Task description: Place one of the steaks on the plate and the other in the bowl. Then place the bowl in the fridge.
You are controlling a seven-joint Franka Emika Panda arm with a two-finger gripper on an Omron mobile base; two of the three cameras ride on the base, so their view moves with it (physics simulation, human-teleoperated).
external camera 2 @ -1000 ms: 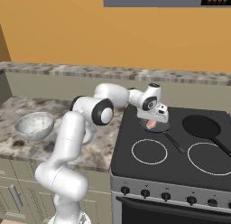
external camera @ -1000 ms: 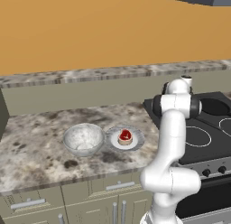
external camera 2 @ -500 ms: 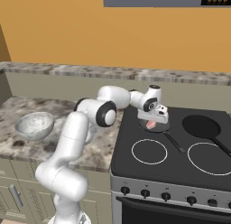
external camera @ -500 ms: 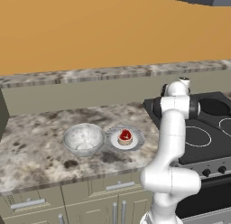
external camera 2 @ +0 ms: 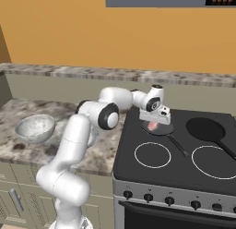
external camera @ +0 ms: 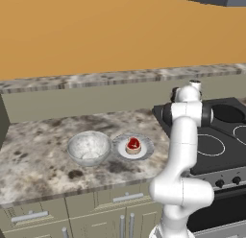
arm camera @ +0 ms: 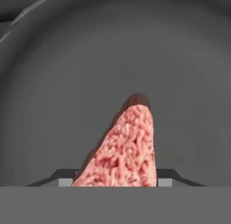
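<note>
Orange wall and a speckled stone desk point(external camera: 43, 160) fill the left base view; at lower centre, the round red steak point(external camera: 133, 145) lies on the plate point(external camera: 146, 149), just beside the bowl point(external camera: 89, 148) to its left. At centre of the right base view, the gripper point(external camera 2: 155, 123) reaches down into a black frying pan point(external camera 2: 162, 129) on the stove point(external camera 2: 184, 163). The pale pink steak point(arm camera: 124, 151) lies in that pan between the gripper's fingertips; whether they clamp it cannot be told.
</note>
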